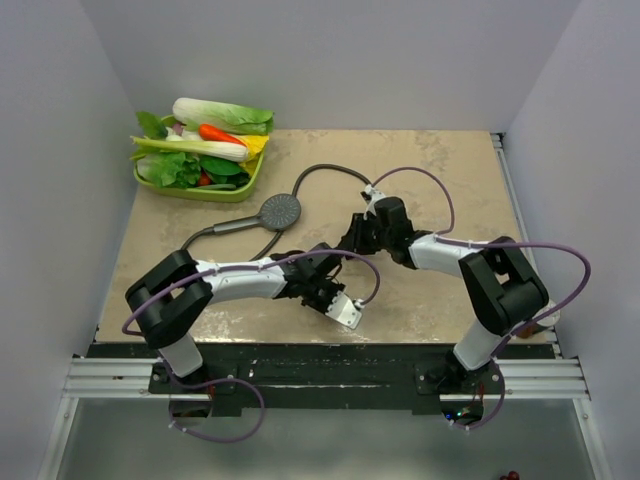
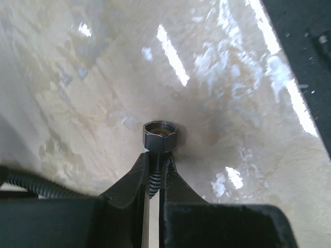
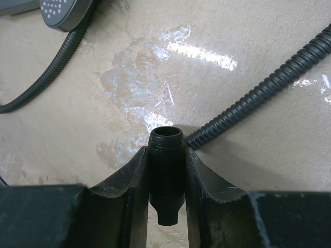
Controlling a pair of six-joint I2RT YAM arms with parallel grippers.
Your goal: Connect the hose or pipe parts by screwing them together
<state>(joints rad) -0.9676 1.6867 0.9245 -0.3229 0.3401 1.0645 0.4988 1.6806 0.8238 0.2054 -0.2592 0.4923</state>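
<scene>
The dark grey shower head [image 1: 280,210] lies face up on the table, its handle pointing left; its edge also shows in the right wrist view [image 3: 62,10]. The thin dark hose [image 1: 325,168] loops behind it. My left gripper [image 1: 330,290] is shut on the hose just below its metal end nut [image 2: 160,135], which stands above the fingertips. My right gripper [image 1: 360,235] is shut on a short black threaded fitting [image 3: 165,160], held upright with its threaded mouth above the fingers. A ribbed stretch of hose [image 3: 269,85] runs along the table behind it.
A green tray [image 1: 245,188] of toy vegetables stands at the back left corner. Purple cables [image 1: 560,255] arc over both arms. White walls close in the table on three sides. The table's dark front edge [image 2: 305,31] shows in the left wrist view.
</scene>
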